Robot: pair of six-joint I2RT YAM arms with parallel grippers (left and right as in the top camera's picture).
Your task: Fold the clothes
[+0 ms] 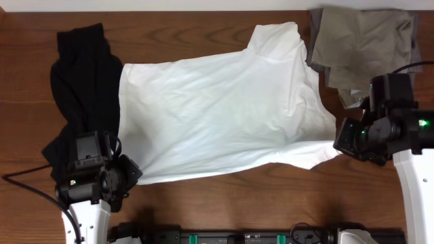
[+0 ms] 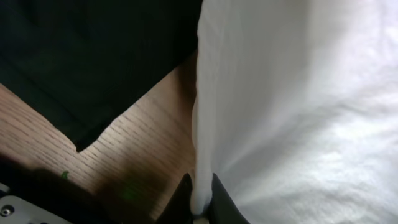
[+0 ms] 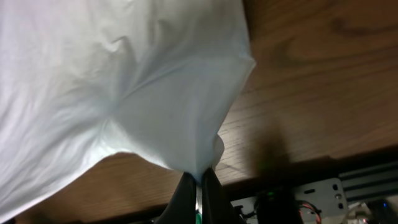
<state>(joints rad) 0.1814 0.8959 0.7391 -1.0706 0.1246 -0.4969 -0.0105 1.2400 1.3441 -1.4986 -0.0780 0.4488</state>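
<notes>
A: Wood table [image 1: 224, 200], white T-shirt [image 1: 217, 108] spread flat between both grippers. Grips?
B: Left gripper [image 2: 200, 200] clamped on one corner, right gripper [image 3: 199, 188] on another. Black garment [image 1: 81, 74] beside left.

- The left arm [image 1: 87, 177] has a boxy black wrist housing with a small green light, above a smooth white link [image 1: 87, 220].
- A thin black cable [image 1: 27, 184] trails from its left side.
- The right arm [image 1: 383, 125] has a blocky black housing with a green light, a white lower link [image 1: 415, 190] and an arching black lead [image 1: 407, 66].
- The left gripper [image 2: 200, 208] has slim, dark, tapered fingers.
- The right gripper [image 3: 198, 198] has narrow dark fingers, with a white socketed panel [image 3: 311, 198] behind them.
</notes>
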